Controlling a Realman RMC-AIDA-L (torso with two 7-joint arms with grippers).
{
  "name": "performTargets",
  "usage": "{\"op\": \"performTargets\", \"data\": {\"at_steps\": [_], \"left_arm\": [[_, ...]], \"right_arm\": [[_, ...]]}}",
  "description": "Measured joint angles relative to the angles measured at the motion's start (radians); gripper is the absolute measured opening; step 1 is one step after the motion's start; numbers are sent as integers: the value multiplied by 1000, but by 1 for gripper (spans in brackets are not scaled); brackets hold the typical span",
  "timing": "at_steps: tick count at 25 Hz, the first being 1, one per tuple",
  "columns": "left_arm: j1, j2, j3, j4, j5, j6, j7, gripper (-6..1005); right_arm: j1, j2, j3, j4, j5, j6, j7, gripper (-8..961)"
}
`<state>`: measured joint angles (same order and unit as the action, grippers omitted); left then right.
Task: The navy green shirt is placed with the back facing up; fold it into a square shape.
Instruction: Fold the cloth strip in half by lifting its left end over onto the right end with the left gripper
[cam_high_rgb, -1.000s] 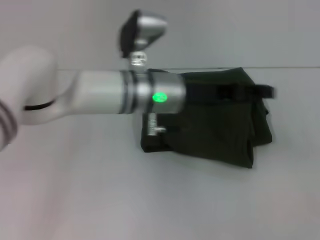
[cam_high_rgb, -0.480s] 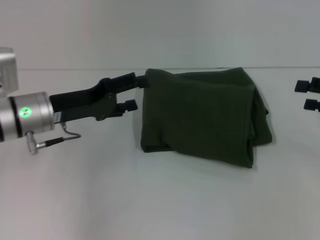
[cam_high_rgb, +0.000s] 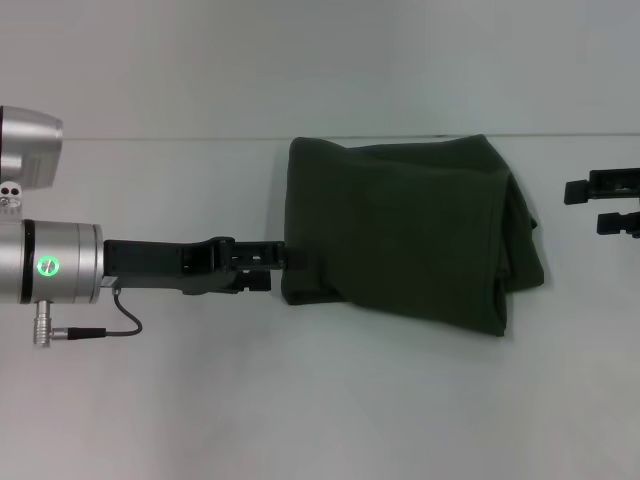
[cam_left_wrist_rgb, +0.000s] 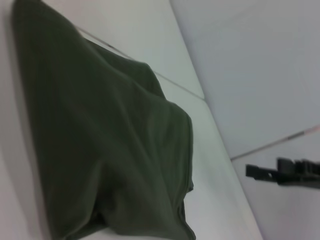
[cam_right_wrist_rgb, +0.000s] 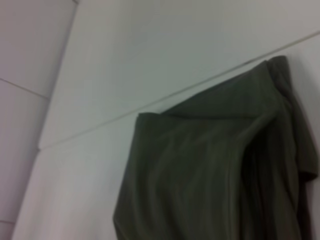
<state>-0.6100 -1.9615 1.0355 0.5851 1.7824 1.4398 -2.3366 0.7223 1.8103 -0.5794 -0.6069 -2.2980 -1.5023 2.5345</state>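
Since the earlier frame your left gripper (cam_high_rgb: 262, 268) dropped to the navy green shirt (cam_high_rgb: 410, 232)'s lower-left edge, fingers fully open; nudge that edge straight, squaring it.

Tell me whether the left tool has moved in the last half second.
Yes. The left tool has dropped from the shirt's far left corner toward its near left corner, nearer the robot.

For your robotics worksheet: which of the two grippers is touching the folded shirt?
The left gripper, at the navy green shirt's lower left edge; the right gripper hangs apart, beyond the opposite side.
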Motion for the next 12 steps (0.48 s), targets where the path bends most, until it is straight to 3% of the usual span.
{"op": "performTargets", "data": {"at_steps": [7,12], "left_arm": [[5,-6,-45,3,3,-2,65,934],[-5,-9,-35,6,4,9,81,934]], "right_arm": [[99,4,-25,-2,-163,25,77,899],[157,32,-111,11,-205,93,146,898]]}}
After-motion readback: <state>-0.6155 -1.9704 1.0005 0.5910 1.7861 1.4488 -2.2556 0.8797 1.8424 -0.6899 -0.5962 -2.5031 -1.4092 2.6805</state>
